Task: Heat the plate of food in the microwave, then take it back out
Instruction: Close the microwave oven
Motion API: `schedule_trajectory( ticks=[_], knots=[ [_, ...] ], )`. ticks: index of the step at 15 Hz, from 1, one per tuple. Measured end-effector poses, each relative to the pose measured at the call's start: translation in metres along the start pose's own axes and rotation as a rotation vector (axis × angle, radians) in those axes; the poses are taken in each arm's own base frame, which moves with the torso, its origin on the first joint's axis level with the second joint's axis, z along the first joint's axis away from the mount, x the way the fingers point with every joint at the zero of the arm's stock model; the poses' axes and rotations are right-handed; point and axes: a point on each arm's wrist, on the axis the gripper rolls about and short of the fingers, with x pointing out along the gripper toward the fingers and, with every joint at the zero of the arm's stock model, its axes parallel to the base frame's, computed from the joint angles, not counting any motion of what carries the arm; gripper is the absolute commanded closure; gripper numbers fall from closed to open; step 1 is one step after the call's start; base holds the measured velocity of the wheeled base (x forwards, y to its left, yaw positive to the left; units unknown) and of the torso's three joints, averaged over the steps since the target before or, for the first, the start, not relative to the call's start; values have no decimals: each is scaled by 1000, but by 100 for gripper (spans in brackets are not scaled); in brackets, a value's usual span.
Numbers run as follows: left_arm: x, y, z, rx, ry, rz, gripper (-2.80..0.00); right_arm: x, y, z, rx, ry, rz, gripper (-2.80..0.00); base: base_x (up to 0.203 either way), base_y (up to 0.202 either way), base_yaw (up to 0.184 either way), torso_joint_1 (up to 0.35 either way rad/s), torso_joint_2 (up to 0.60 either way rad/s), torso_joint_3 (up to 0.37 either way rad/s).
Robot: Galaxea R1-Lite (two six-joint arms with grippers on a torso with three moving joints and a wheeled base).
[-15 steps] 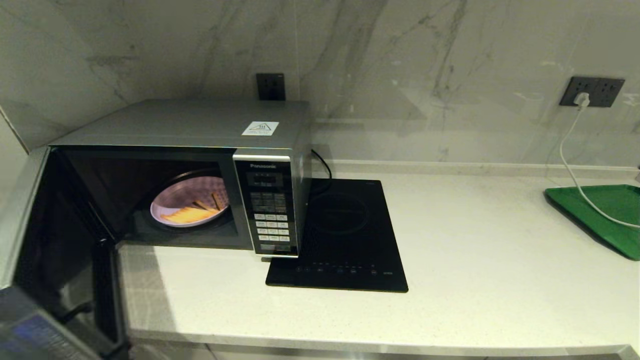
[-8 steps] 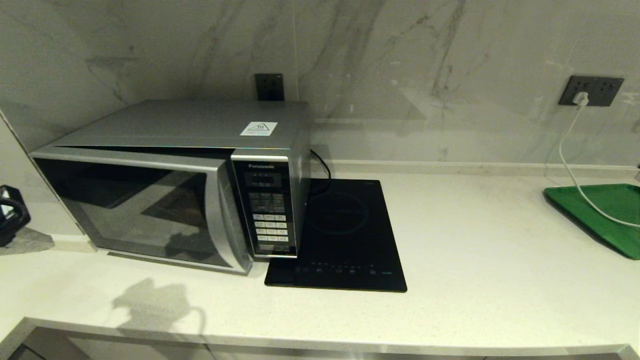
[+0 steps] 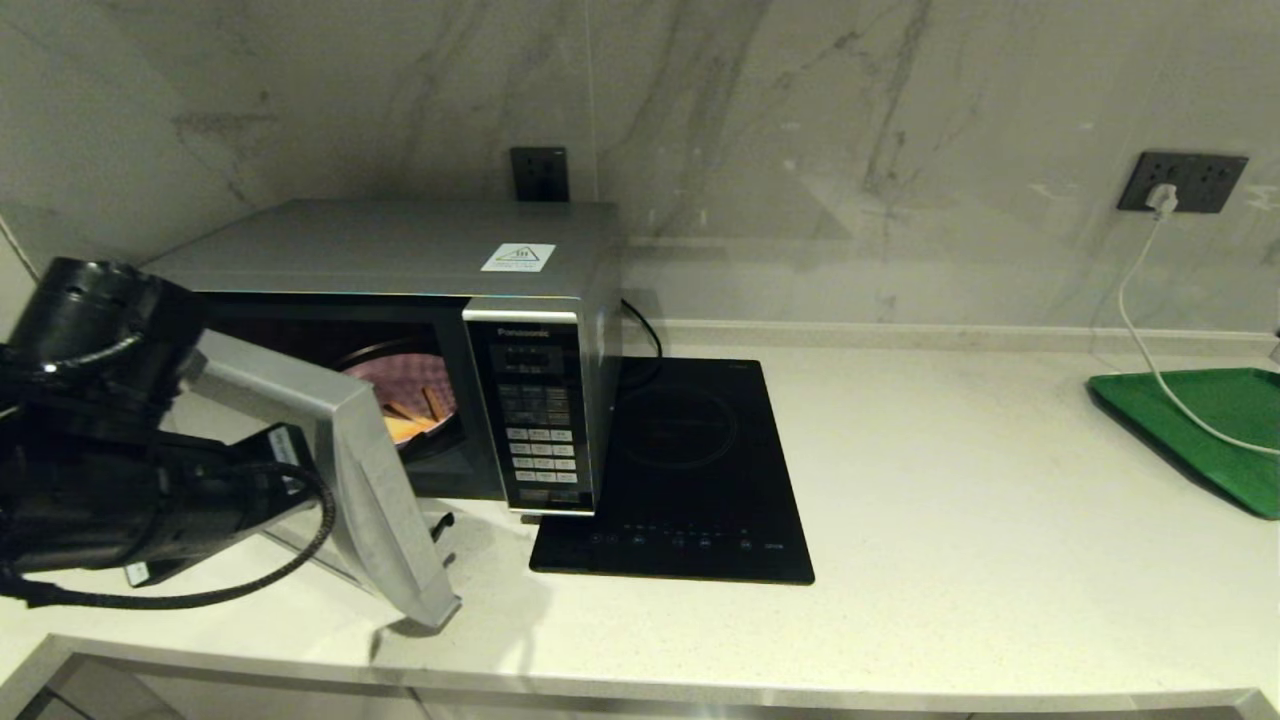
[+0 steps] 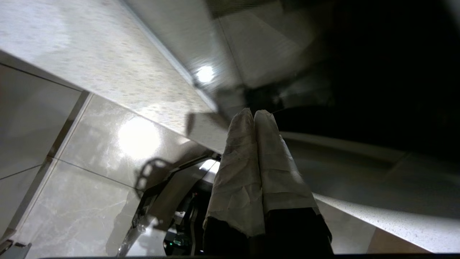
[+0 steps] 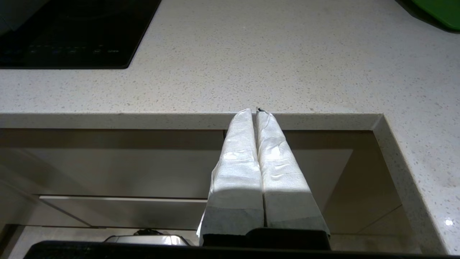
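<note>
i see the microwave (image 3: 400, 300) at the back left of the worktop (image 3: 950, 560), its door (image 3: 340, 470) standing partly open and swung out toward me. through the gap the plate of food (image 3: 415, 395) sits inside the cavity, lit from within, with orange-yellow fries on the part i can see. my left arm is low at the left edge of the head view, its black body in front of the door's outer face. the left gripper (image 4: 254, 114) has its white-wrapped fingers (image 4: 237, 162) pressed flat together with nothing between them, pointing at the dark glass. the right gripper (image 5: 256, 110) hangs parked below the front edge of the worktop, its fingers (image 5: 280, 162) also closed on nothing. a black cooktop (image 3: 690, 470) lies just right of the microwave, and a green tray (image 3: 1215, 430) sits at the far right.
</note>
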Motion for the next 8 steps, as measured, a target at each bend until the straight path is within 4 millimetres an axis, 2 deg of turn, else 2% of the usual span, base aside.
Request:
schedule_trajectory(
  ticks=[3, 8],
  knots=[
    [17, -20, -8, 12, -29, -22, 0, 0, 0, 0, 0, 0, -1, 0, 0, 0, 0, 0, 0, 0],
    [26, -40, -16, 55, -35, -76, 0, 0, 0, 0, 0, 0, 0, 0, 0, 0, 0, 0, 0, 0]
  ],
)
